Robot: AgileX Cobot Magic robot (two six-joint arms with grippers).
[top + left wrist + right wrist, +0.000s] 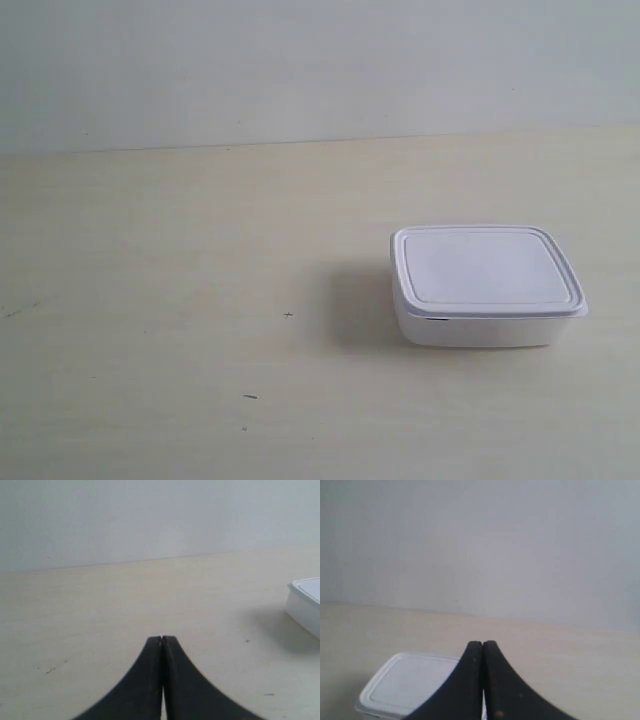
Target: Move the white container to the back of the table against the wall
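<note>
The white container [486, 285] sits lidded on the cream table [180, 260], right of centre in the exterior view and well short of the wall [320, 60]. Neither arm shows in that view. In the left wrist view my left gripper [162, 639] is shut on nothing, above bare tabletop, and a corner of the container [306, 605] shows far off to one side. My right gripper [482, 643] is also shut and empty. It hovers above and in front of the container [407, 682], whose lid its black fingers [465, 685] partly cover.
The table meets the plain wall along a straight line [320, 142] at the back. A few tiny dark specks [250, 397] mark the wood near the front. Nothing else stands on the tabletop in any view.
</note>
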